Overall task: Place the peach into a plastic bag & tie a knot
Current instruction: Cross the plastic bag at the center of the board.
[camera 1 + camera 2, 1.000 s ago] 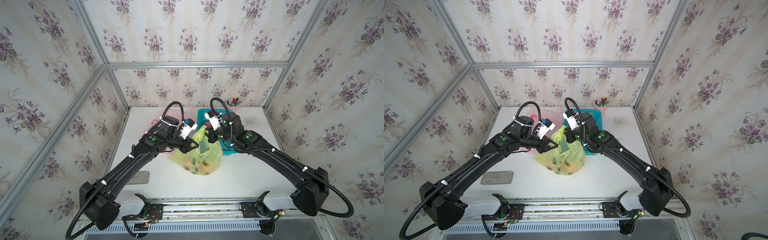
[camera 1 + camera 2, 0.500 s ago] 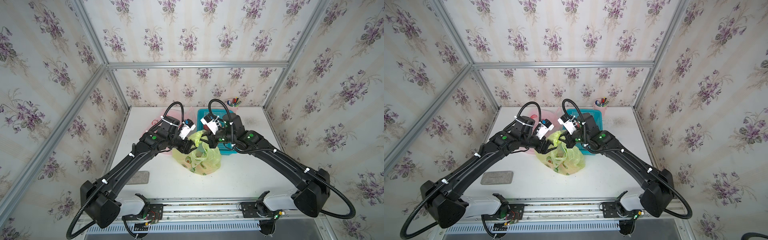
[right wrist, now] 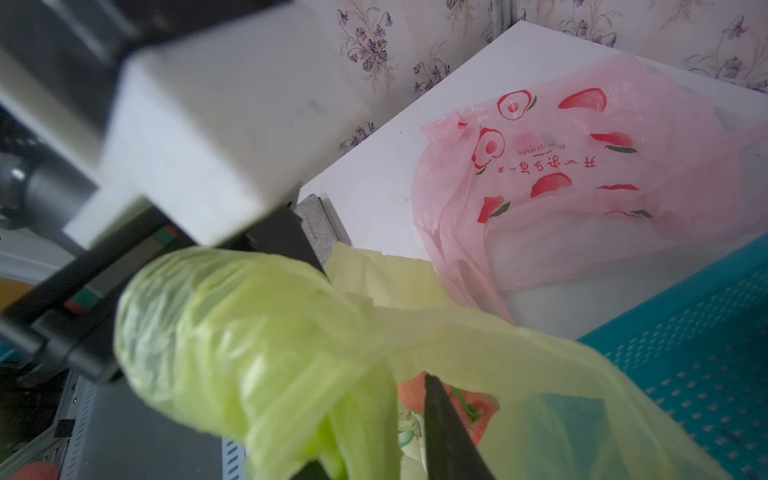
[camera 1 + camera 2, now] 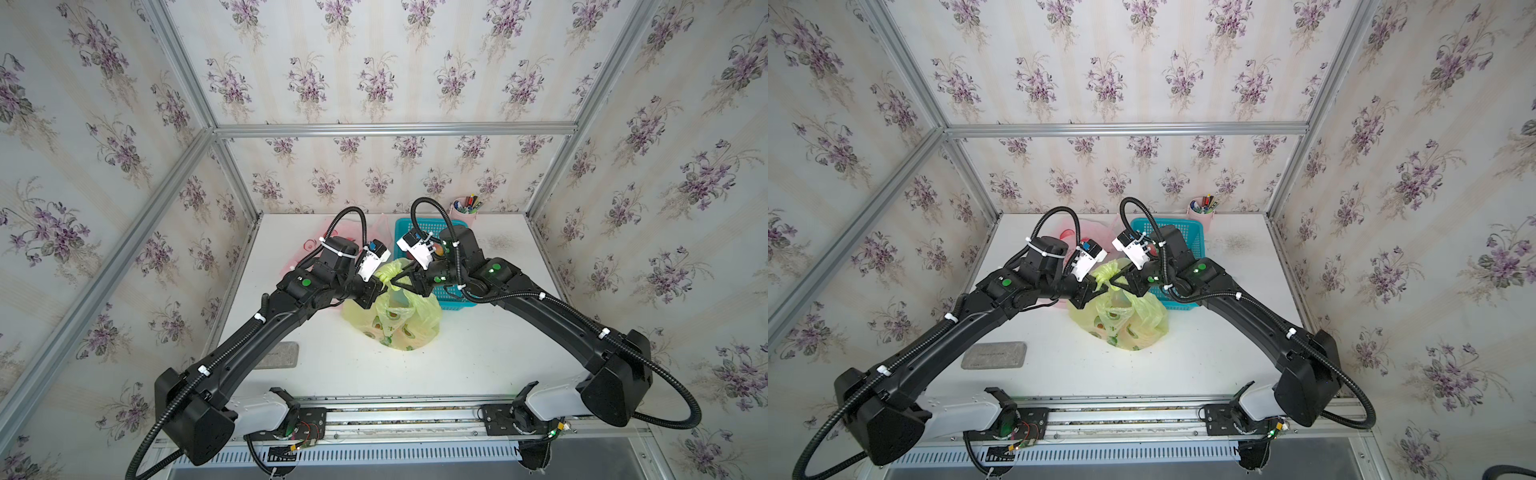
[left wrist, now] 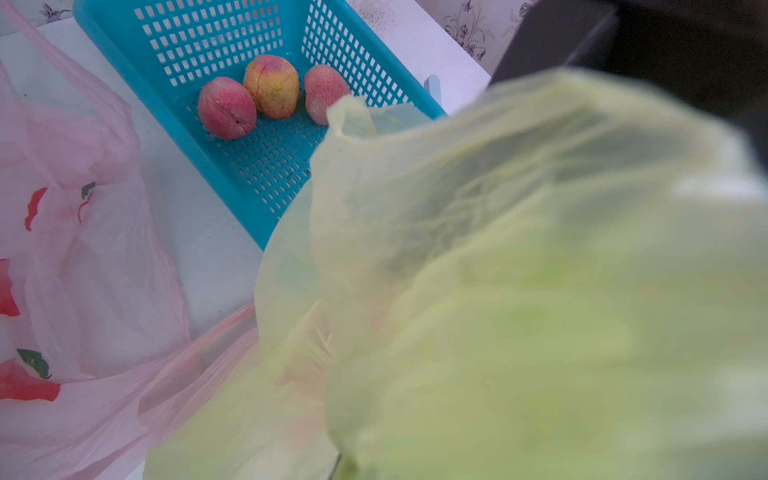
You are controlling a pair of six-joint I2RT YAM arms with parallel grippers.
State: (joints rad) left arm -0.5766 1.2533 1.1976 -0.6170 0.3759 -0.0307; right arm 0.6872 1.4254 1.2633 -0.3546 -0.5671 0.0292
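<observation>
At mid-frame in both top views, a yellow-green avocado-print plastic bag [image 4: 395, 324] sits on the white table [image 4: 478, 357].
Left gripper [image 4: 378, 287] is clamped on the bag's twisted top, while the right gripper [image 4: 395, 283] has its fingers [image 3: 446, 432] partly apart against it. One peach [image 3: 484, 417] shows inside. A pink plastic bag [image 3: 582, 166] reads "ENJOY YOUR LIFE" beside Chinese characters. A teal slotted plastic basket [image 5: 257, 174] holds three peaches [image 5: 270, 87].

Thin, crinkly translucent yellow-green plastic bag [image 4: 399, 328]; rigid perforated teal plastic basket [image 5: 245, 220], smooth, semi-gloss; white tabletop [image 4: 478, 353] matt.
</observation>
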